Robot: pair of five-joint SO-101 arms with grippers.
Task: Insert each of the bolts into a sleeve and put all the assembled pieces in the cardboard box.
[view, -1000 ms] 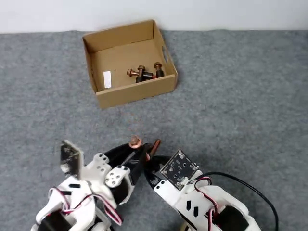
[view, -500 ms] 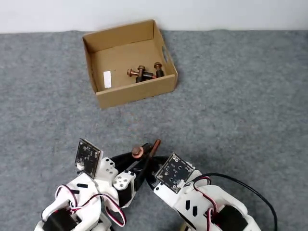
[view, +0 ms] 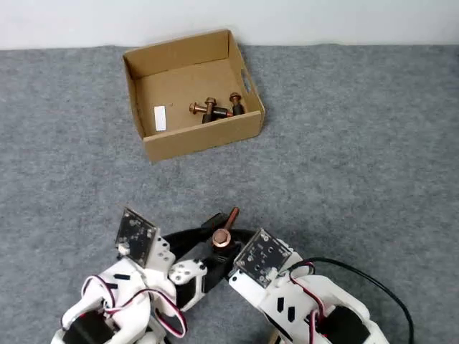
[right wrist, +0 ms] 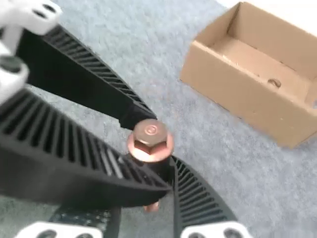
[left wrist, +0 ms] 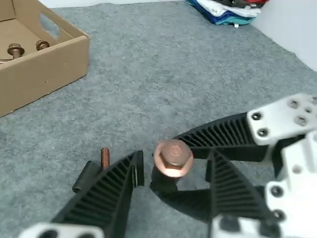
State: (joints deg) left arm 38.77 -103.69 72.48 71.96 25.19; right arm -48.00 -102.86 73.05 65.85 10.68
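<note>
We see the brown cardboard box [view: 201, 137] standing near the far edge of the grey carpeted worktop [view: 358, 143], left of its middle. Several copper bolts already seated in dark sleeves [view: 212, 109] lie together inside, towards the box's near right corner.

Both arms meet at the middle of the near edge. Between them a copper hex-headed bolt [view: 220, 239] stands head up in a black cylindrical sleeve [left wrist: 162, 182]. In the right wrist view its copper tip pokes out below the sleeve.

As far as we can make out, the right tool [right wrist: 166, 176] is closed narrowly on that sleeve, with its ribbed black fingers pressed against the sleeve's sides. The left tool [left wrist: 174, 166] stands wide. Its two ribbed fingers flank the bolt head, and we see a gap on each side, so it grips nothing.

Just beyond the tools, towards the box, a second copper threaded bolt [left wrist: 105, 157] lies beside another black sleeve [left wrist: 84, 177]. These pieces lie on the worktop, apart from both tools.
</note>
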